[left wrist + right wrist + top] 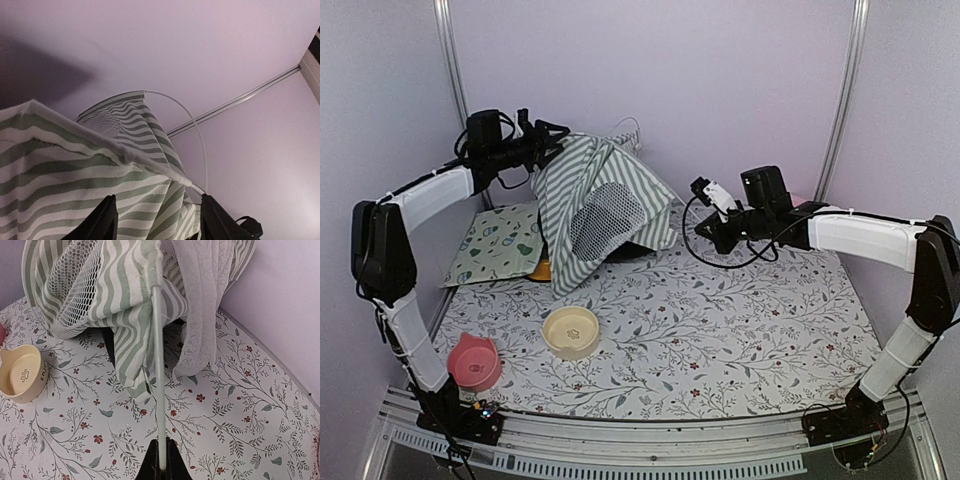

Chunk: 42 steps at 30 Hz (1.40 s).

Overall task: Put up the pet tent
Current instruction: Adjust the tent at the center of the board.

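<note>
The pet tent [600,200], grey-green and white striped with a mesh window [605,215], stands bunched at the back left of the table. My left gripper [548,135] is at its top. In the left wrist view its jaws [159,220] stand partly apart with striped fabric [75,170] filling the gap, and a thin white pole [197,130] arcs down to the right finger. My right gripper [705,230] is to the tent's right. Seen from the right wrist, the gripper [161,460] is shut on a white pole [158,365] that runs into the tent [120,290]. The lace flap [200,305] hangs beside it.
A cream bowl [571,331] and a pink bowl [473,361] sit on the floral cloth at the front left. A cream mat with teal shapes [495,245] lies left of the tent. A dark object [635,252] lies under the tent's edge. Walls stand close behind.
</note>
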Motion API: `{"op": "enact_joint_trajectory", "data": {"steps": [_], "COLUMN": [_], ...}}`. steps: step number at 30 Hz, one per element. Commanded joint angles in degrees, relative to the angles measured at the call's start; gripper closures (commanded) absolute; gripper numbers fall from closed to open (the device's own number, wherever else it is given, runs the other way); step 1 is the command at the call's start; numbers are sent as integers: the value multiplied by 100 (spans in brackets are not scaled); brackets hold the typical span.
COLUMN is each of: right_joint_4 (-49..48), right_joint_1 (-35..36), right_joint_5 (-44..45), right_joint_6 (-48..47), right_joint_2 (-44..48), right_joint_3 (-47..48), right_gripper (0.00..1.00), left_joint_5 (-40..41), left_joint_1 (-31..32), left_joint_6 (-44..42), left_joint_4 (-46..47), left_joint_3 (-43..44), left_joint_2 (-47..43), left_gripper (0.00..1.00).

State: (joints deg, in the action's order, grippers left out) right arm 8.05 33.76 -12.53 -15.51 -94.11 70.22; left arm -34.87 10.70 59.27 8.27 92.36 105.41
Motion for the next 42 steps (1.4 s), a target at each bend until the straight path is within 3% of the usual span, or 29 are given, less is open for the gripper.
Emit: {"op": "enact_joint_trajectory", "data": {"steps": [1, 8, 13, 16, 23, 33, 42], "right_joint_4": [-201, -46, 43, 97, 226, 572, 1066], "right_joint_1": [35, 77, 115, 122, 140, 142, 203], "right_joint_5": [-18, -46, -17, -4, -20, -135, -362], "right_joint_6": [5, -75, -135, -166, -271, -489, -720], "right_joint_2": [221, 213, 173, 164, 164, -224, -1089], "right_joint_3": [159, 344, 473, 530, 617, 1371, 2917], "right_gripper": [100, 100, 100, 100, 100, 100, 100], "left_joint_5": [621, 1530, 2644, 3346, 4032, 2626, 1342], "left_joint_1": [418, 1121, 1654, 1867, 2045, 2138, 2295], "left_joint_6": [-2185, -3820, -4722, -5165, -5886, -6255, -6363], "left_joint_4": [-1136, -1693, -2552, -2845, -3209, -3838, -4072], "left_joint_3": [149, 104, 784, 1093, 1778, 2300, 2432], "left_joint_2": [-581, -913, -565, -355, 97, 331, 337], "left_gripper": [43, 42, 46, 51, 69, 99, 100]}}
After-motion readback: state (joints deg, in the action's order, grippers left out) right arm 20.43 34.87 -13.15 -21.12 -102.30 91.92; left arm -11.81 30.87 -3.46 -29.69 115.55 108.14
